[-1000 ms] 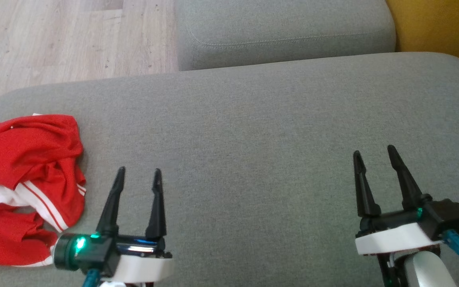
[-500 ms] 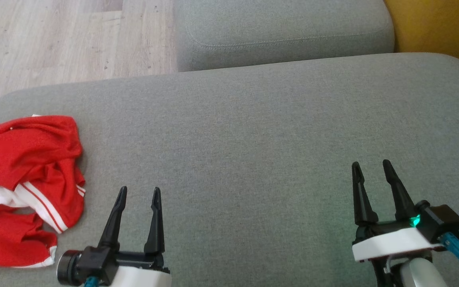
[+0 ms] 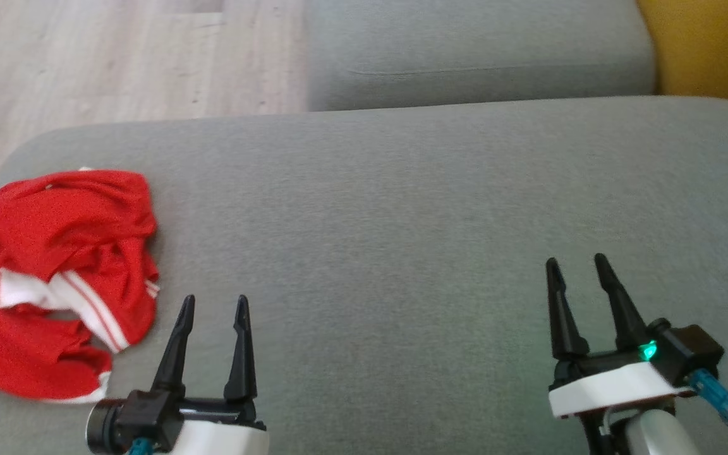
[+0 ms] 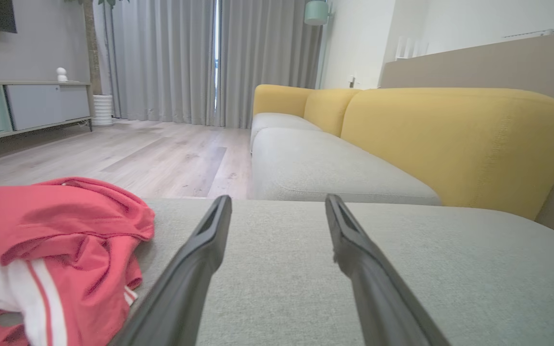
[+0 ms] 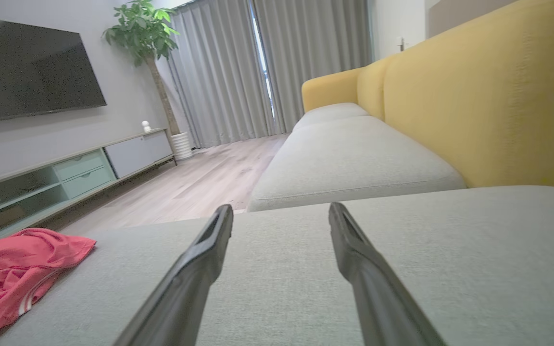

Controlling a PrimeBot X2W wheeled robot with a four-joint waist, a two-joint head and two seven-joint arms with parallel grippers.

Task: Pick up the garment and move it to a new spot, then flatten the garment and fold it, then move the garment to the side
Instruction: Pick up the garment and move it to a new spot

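1. Garment (image 3: 54, 278), red and crumpled, is seen at the seat cushion's (image 3: 402, 221) left edge.
2. Left gripper (image 3: 213, 302) and right gripper (image 3: 577, 260) are held parted and empty.
3. A raised fold is best pinched deeply, then lifted clear.

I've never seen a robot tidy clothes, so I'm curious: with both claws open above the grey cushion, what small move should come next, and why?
Probably the left gripper should swing to its left and lower onto the crumpled red garment. Both grippers are open and empty, the garment lies bunched at the left end of the grey seat cushion, and the right gripper is far across.
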